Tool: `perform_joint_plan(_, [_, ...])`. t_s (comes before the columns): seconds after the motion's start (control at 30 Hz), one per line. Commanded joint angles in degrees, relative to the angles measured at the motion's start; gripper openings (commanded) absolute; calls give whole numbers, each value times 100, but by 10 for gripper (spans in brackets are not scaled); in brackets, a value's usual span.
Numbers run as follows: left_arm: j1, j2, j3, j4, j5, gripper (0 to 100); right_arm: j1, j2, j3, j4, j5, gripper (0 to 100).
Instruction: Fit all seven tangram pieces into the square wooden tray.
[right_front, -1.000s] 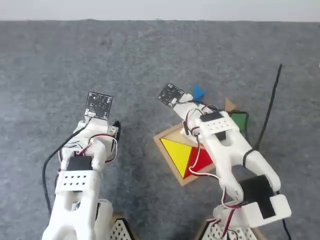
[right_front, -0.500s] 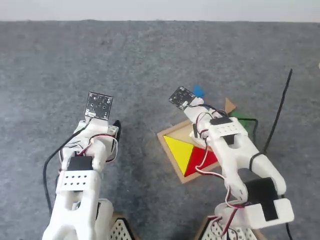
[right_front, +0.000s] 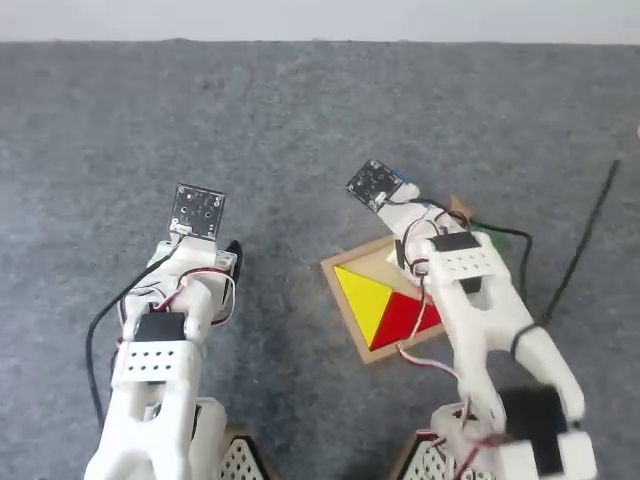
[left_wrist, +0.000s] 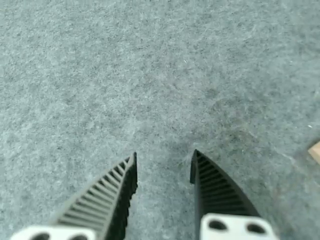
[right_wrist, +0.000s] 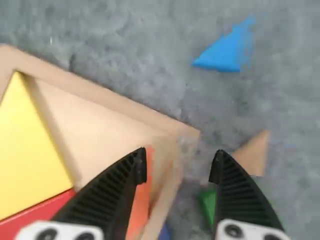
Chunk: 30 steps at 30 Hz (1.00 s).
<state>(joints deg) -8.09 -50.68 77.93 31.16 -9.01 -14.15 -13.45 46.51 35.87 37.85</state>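
Observation:
The square wooden tray (right_front: 367, 355) lies in front of the right arm and holds a yellow triangle (right_front: 364, 298) and a red triangle (right_front: 405, 316). In the right wrist view my right gripper (right_wrist: 180, 152) is open and straddles the tray's far rim (right_wrist: 100, 92) near a corner. One finger is inside beside an orange piece (right_wrist: 143, 201); the other is outside above a green piece (right_wrist: 207, 202). A tan triangle (right_wrist: 255, 150) and a blue triangle (right_wrist: 227, 47) lie on the carpet beyond the tray. My left gripper (left_wrist: 165, 155) is open over bare carpet, with nothing between its fingers.
Grey carpet covers the whole table. The tan triangle (right_front: 460, 210) and green piece (right_front: 490, 240) sit close to the right arm's far side, beside its black cable (right_front: 580, 260). A tray corner (left_wrist: 315, 150) shows at the edge of the left wrist view.
The right arm has swung to the right, and the tray has shifted and turned slightly with it. The left arm has not moved.

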Motion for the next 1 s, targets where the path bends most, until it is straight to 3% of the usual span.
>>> perform_joint_plan(0.0, [26, 18, -57, -141, -53, 174, -145, -1279, -18, 699, -105, 215])
perform_joint_plan(0.13, [26, 18, -57, -141, -53, 174, 75, -2053, 281, 1051, -44, 215])
perform_joint_plan(0.33, [26, 18, -57, -132, -53, 174, 567, -2264, 1125, 708, 132, 215])
perform_joint_plan(0.67, [35, 26, -4, -149, -53, 174, 4, -2237, 1240, 541, -97, 215])
perform_joint_plan(0.97, [35, 26, -4, -149, -53, 174, -22, -655, 404, 453, -193, 215])
